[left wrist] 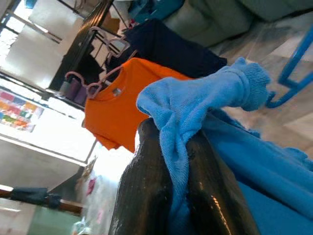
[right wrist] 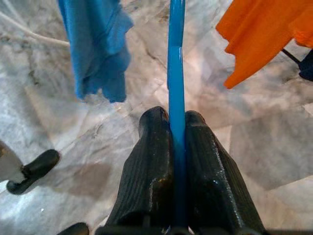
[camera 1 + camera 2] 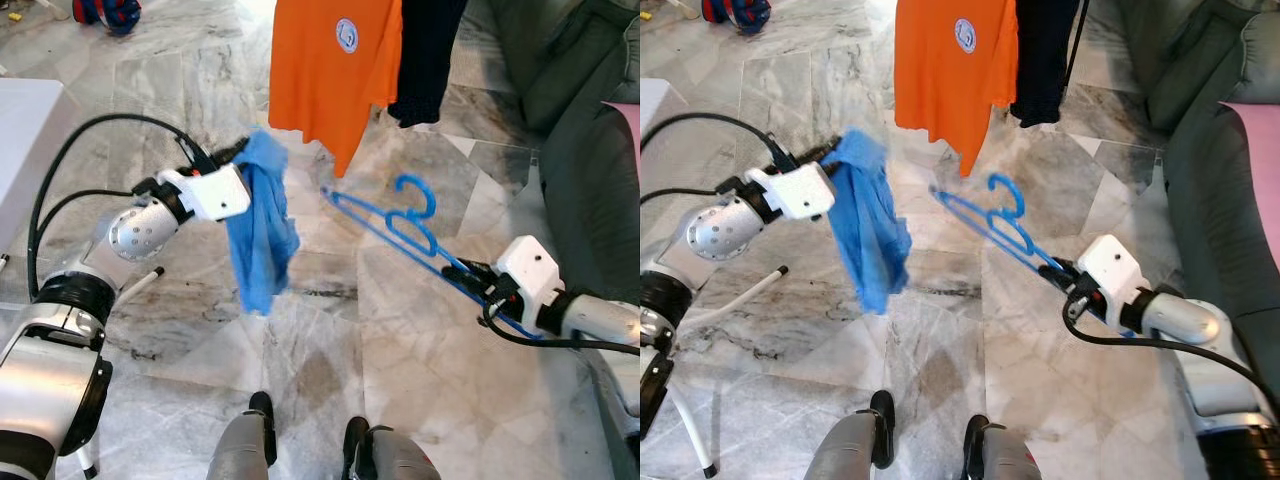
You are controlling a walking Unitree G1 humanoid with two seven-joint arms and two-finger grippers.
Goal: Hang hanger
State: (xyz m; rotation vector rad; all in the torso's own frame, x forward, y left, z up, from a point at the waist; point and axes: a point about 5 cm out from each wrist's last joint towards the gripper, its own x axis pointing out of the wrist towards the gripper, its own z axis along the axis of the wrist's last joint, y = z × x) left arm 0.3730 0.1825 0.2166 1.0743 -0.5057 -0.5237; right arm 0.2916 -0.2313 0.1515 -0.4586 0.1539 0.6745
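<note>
Overhead, an orange shirt (image 3: 330, 75) and a dark garment (image 3: 425, 60) hang above the marble floor (image 3: 400, 340); lower, the left gripper (image 1: 183, 161) pinches a blue cloth (image 3: 262, 230) — it dangles; the right gripper (image 2: 177, 132) clamps a blue hanger (image 3: 400, 225) — held mid-air, hook toward the shirts.

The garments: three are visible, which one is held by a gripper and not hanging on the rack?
The light blue cloth, pinched in the left gripper. The orange T-shirt and the dark garment beside it both hang from above.
</note>
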